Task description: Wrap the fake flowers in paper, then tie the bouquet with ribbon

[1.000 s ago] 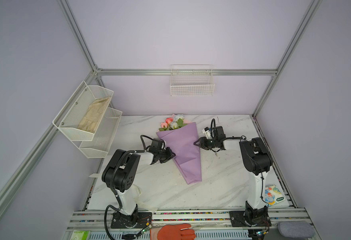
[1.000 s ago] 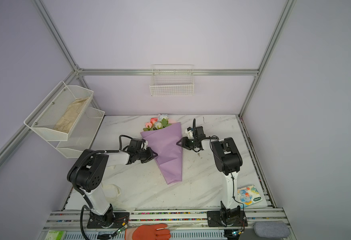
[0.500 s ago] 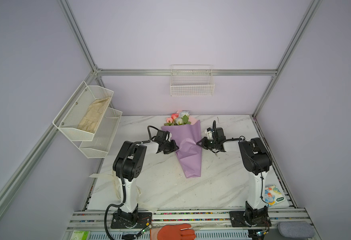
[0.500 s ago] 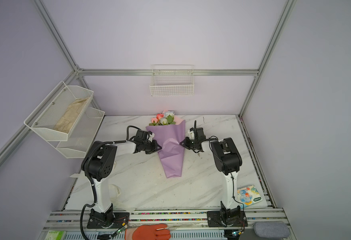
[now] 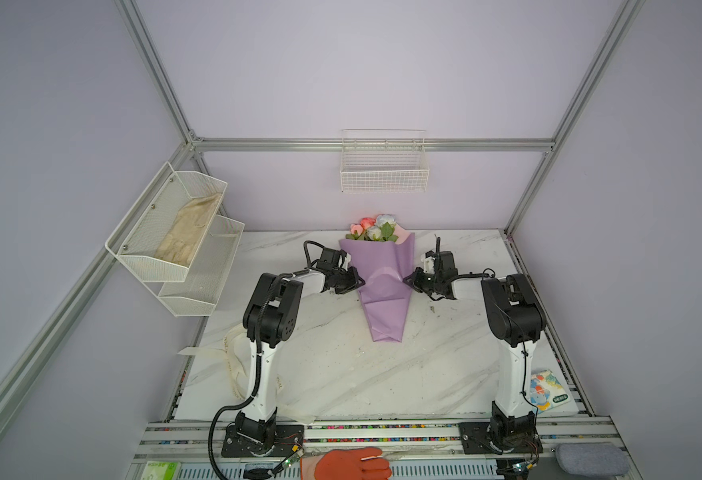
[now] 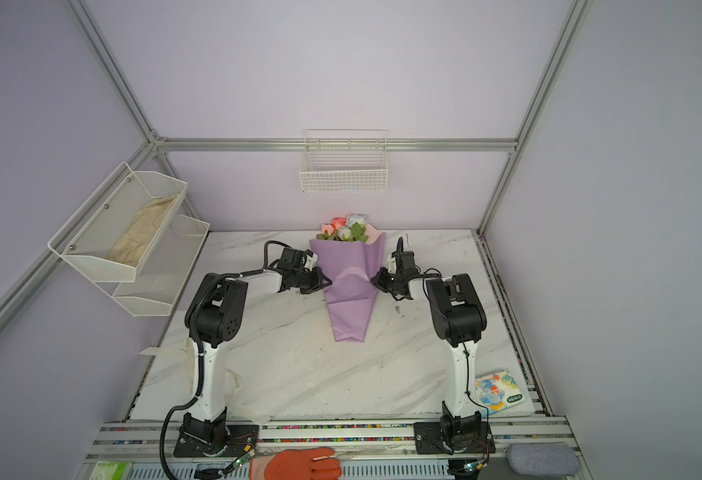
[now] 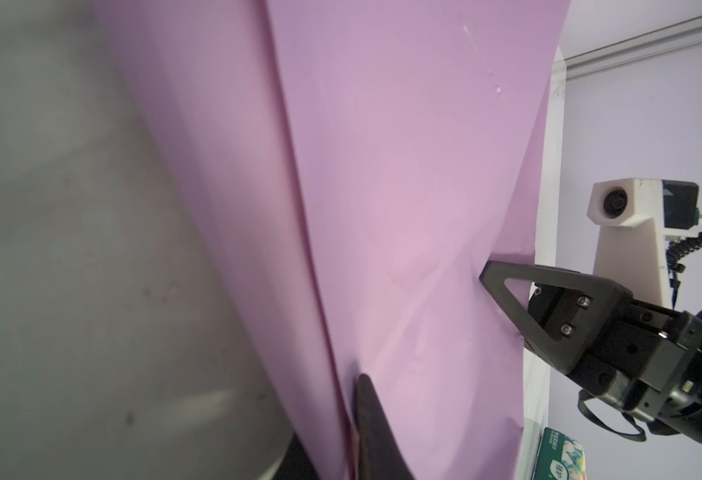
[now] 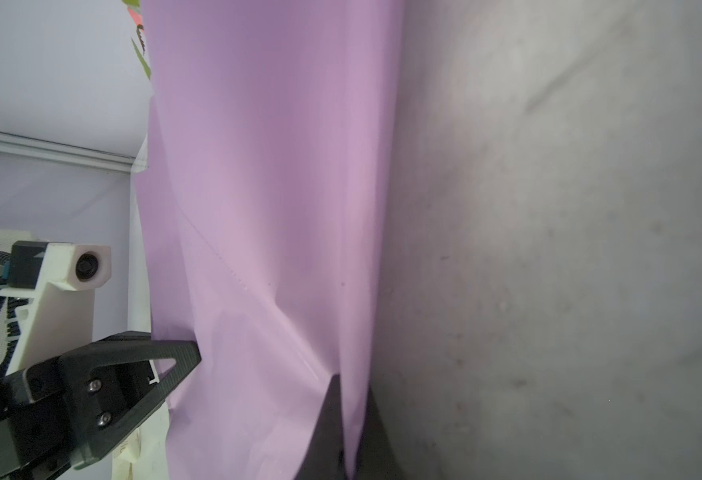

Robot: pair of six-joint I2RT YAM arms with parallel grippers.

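The bouquet [image 5: 384, 303] [image 6: 351, 303] is a lilac paper cone lying on the marble table, narrow end toward the front. The fake flowers [image 5: 372, 230] [image 6: 344, 230], pink, coral, white and pale blue, stick out of its far end. My left gripper [image 5: 359, 282] [image 6: 327, 282] is shut on the paper's left edge at mid-height. My right gripper [image 5: 408, 280] [image 6: 376, 279] is shut on the right edge opposite. In the left wrist view the lilac paper [image 7: 382, 166] runs between my left gripper [image 7: 355, 399]. The right wrist view shows the paper [image 8: 266, 166] pinched in my right gripper [image 8: 347, 395].
A cream lettered ribbon [image 5: 233, 361] lies by the left arm's base. A two-tier mesh shelf [image 5: 133, 253] hangs at the left and a wire basket [image 5: 384, 170] on the back wall. A tissue pack [image 5: 546, 390] sits at the front right, an orange glove [image 5: 349, 463] on the front rail.
The bouquet has swung from tilted to straight and shifted toward the back wall. Its sides are drawn in narrower. My right gripper has closed on the paper's right edge.
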